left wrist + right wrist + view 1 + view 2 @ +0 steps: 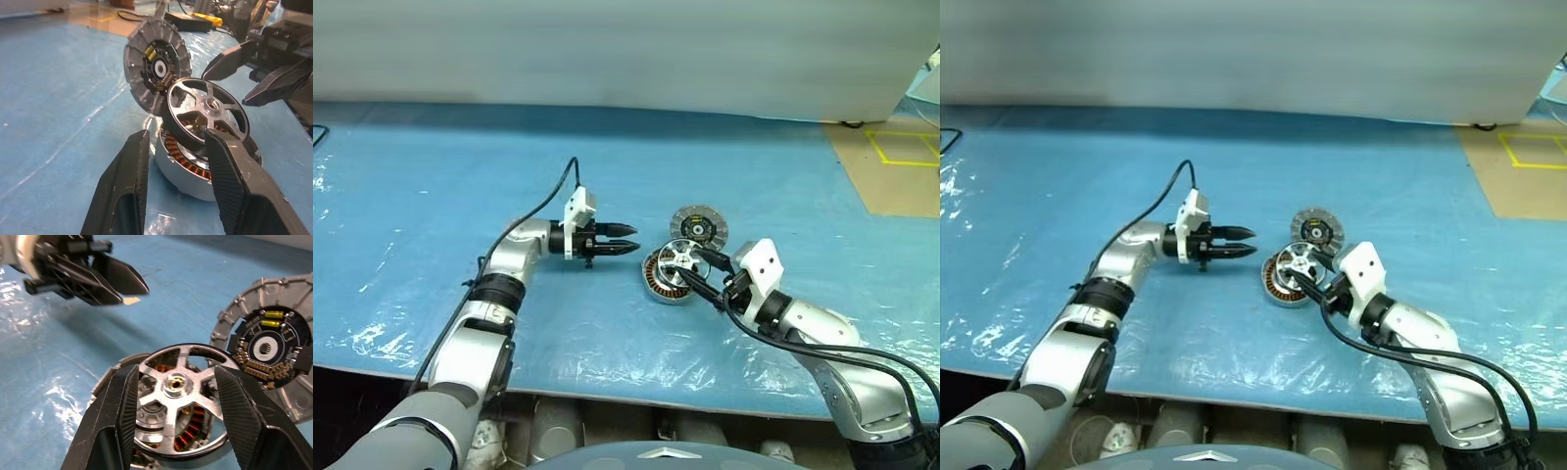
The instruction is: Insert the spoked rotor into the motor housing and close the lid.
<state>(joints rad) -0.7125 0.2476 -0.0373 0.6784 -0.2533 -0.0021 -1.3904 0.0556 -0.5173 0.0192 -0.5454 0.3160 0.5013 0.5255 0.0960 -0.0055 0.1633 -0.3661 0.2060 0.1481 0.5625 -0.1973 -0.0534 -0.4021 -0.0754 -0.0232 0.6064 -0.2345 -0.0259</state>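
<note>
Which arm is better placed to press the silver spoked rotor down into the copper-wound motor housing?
Right, probably: the right gripper stands part open close to the silver spoked rotor, tilted on the copper-wound motor housing. The left gripper is farther off.

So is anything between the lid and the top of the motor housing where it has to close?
Yes. The spoked rotor sits tilted on the motor housing, not yet seated flat, and the right end effector hovers close to it with part-open jaws. The lid leans right behind them. Nothing else visible blocks the way.
</note>
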